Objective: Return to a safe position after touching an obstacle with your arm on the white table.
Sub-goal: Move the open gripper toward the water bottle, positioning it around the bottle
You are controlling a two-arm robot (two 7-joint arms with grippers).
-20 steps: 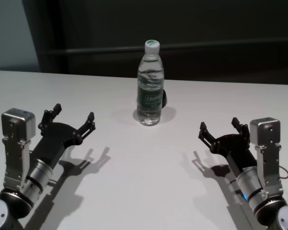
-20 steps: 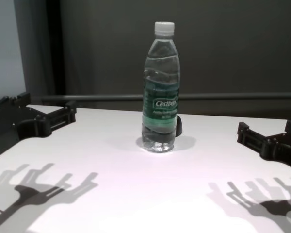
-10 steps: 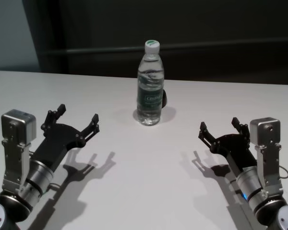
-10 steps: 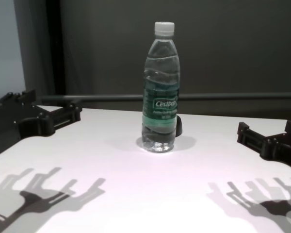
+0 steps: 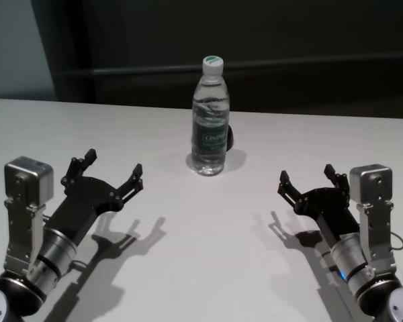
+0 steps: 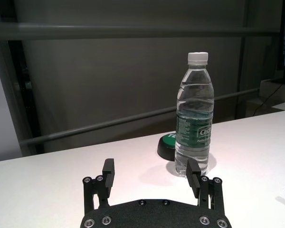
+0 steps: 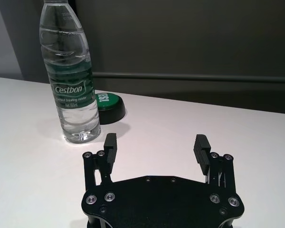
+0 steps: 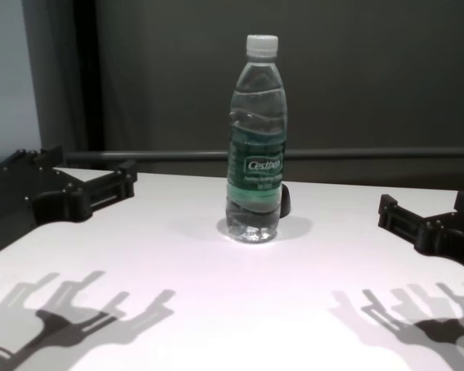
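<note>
The obstacle [image 5: 209, 124], a tall clear water bottle with a white cap and green label, stands upright on the white table [image 5: 208, 235] at centre back. It also shows in the chest view [image 8: 255, 139] and in both wrist views [image 6: 194, 118] [image 7: 69, 71]. My left gripper [image 5: 113, 164] hovers open above the table, left of and nearer than the bottle, with nothing between its fingers [image 6: 108, 170]. My right gripper [image 5: 305, 174] is open too, low at the right, apart from the bottle [image 7: 156, 142].
A small black round object with a green top [image 7: 109, 105] lies just behind the bottle's base. A dark wall with a horizontal rail runs beyond the table's far edge. Bare tabletop [image 8: 255, 309] lies between the two arms.
My left gripper has moved to the right and slightly back, closer to the bottle, still open. The right arm and the bottle have not moved.
</note>
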